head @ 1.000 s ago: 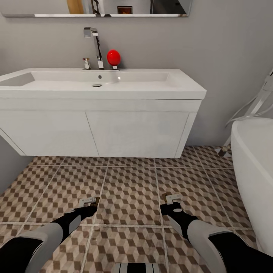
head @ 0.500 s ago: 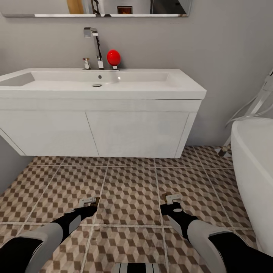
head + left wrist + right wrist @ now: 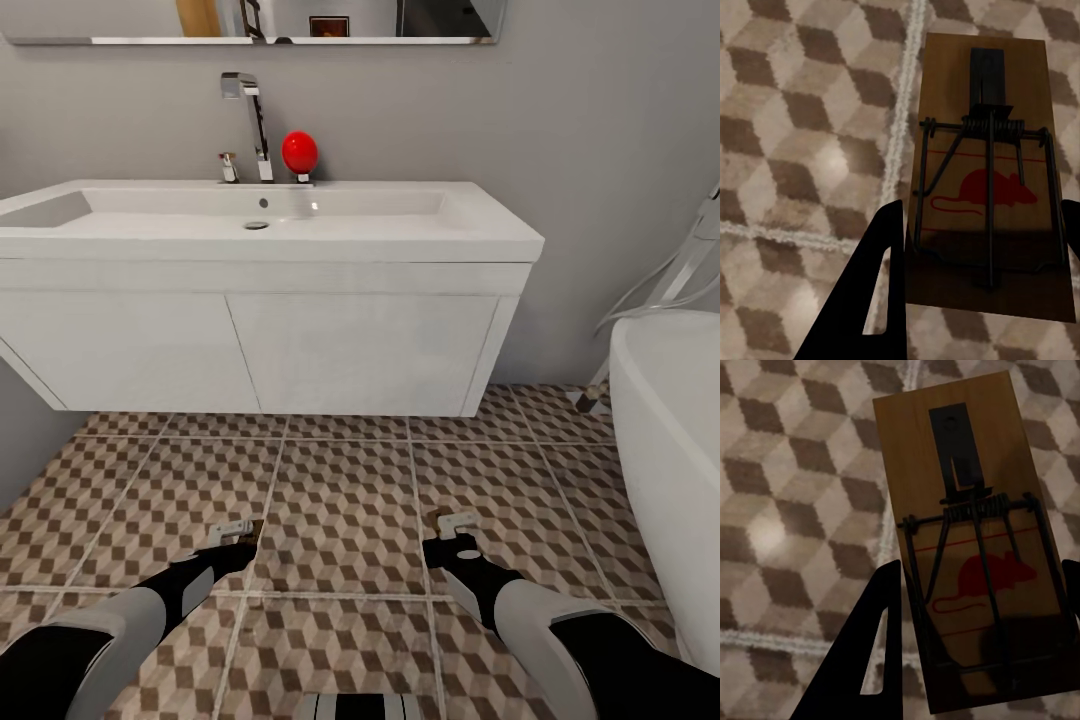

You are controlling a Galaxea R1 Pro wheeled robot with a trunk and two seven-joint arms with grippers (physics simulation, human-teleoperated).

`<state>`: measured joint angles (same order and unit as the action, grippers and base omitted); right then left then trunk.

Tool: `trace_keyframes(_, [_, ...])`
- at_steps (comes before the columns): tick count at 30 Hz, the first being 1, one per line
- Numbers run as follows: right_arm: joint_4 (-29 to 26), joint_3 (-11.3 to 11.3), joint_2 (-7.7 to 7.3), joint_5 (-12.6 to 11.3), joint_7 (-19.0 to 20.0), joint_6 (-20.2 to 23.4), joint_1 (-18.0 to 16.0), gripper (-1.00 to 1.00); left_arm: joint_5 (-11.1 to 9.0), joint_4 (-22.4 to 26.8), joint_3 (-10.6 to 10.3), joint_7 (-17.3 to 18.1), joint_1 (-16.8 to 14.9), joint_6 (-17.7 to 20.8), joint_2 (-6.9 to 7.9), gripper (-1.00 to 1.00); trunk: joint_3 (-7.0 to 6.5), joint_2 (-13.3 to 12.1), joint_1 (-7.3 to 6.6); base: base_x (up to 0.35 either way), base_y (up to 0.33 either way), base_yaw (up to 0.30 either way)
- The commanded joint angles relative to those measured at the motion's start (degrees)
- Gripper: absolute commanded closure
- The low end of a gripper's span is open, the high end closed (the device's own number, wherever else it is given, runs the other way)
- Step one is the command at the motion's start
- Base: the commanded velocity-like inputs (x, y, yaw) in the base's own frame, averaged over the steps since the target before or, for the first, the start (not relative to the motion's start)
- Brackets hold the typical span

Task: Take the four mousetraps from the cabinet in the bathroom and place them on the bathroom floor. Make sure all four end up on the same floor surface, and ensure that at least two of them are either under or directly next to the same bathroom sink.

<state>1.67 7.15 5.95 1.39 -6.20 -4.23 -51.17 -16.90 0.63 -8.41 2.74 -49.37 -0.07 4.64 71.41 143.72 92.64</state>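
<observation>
Both arms hang low over the bathroom floor [image 3: 340, 500], just in front of the sink [image 3: 270, 215]. The left gripper [image 3: 975, 262] is clamped on a mousetrap [image 3: 986, 172], fingers pressed against its long edges, trap sticking out ahead. Same deal with the right gripper [image 3: 979, 637] and its own mousetrap [image 3: 967, 532], which sits a bit skewed between the fingers.

Even, soft simulator light in the head view, faint glint on the white sink [image 3: 300, 215], dark shade beneath the vanity [image 3: 250, 350], both wrist views dimmer, floor tiles [image 3: 802, 150] coarsely pixelated, pale glare spot, soft shadows across the mousetraps [image 3: 975, 555].
</observation>
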Motion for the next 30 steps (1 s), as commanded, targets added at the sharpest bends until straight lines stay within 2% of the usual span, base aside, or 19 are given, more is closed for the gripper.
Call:
trace_keyframes(1, [0.18, 0.37, 0.03, 0.01, -0.16, -0.25, -0.07, 1.00, -0.50, -0.02, -0.48, 0.16, -0.03, -0.02, 0.02, 1.00, 0.04, 0.02, -0.01, 0.000, 0.000, 0.000])
trace_keyframes(16, [0.18, 0.40, 0.03, -0.12, -0.20, -0.34, -0.07, 1.00, -0.35, 0.09, -0.56, 0.16, -0.03, -0.03, -0.01, 1.00, 0.22, 0.02, -0.01, 0.000, 0.000, 0.016])
trace_keyframes(20, [0.24, 0.43, -0.43, -0.22, -0.36, -0.29, -0.07, 1.00, 1.45, 2.86, -1.68, 0.29, -0.03, 0.04, -2.08, 1.00, 0.23, 0.02, -0.01, 0.000, 0.000, 0.004])
trace_keyframes(22, [0.25, 0.42, -0.52, -0.23, -0.44, -0.18, -0.07, 1.00, 2.41, 3.34, -1.99, 0.30, -0.03, 0.06, -2.52, 1.00, 0.24, 0.02, -0.01, 0.000, 0.000, 0.001])
trace_keyframes(25, [0.25, 0.41, -0.64, -0.24, -1.05, -0.22, 0.62, 1.00, 3.38, 3.72, -2.23, 0.33, -0.03, 0.07, -2.85, 1.00, 0.24, 0.02, -0.01, 0.000, 0.000, 0.000])
trace_keyframes(30, [0.26, 0.42, -0.67, -0.18, -1.53, -0.35, 1.90, 1.00, 3.66, 3.86, -2.30, 0.33, -0.03, 0.04, -2.95, 1.00, 0.24, 0.02, -0.01, 0.000, 0.000, 0.000])
